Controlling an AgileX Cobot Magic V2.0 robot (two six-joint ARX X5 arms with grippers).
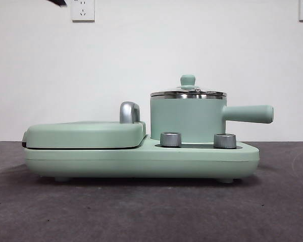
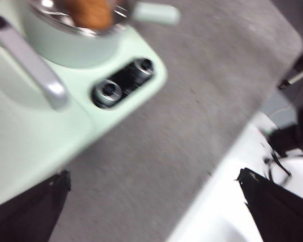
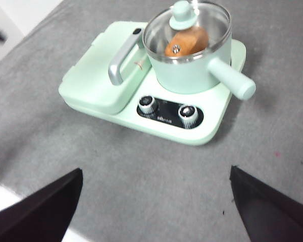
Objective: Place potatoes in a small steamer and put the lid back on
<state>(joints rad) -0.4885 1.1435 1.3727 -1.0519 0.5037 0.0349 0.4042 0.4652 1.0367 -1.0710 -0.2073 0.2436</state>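
Both grippers are seen held wide apart and empty: the left gripper (image 2: 151,212) is raised over the bare grey table (image 2: 202,101) near the appliance's corner (its picture is blurred, so little more can be read from it), and the right gripper (image 3: 156,206) is hung well back from the appliance, with nothing between its jaws. Neither arm is shown near the pot in the front view; only a black tip is caught at the top corner.

The potato (image 3: 188,41) is seen lying inside the small steamer (image 3: 192,70), its orange-brown skin visible through the glass. The lid (image 3: 187,27) is seated on the pot, its steel rim resting level on the pot's rim in the front view, with the green knob (image 1: 188,79) upright at the centre. The steamer itself stands on the base (image 1: 141,159) behind the two control knobs (image 3: 167,110), beside the closed griddle plate (image 1: 83,133) with its chrome handle (image 1: 129,112).

Both parts of the task are judged done: potato in, lid back on. Nothing appears to be left except, perhaps, for the arms to be parked clear.
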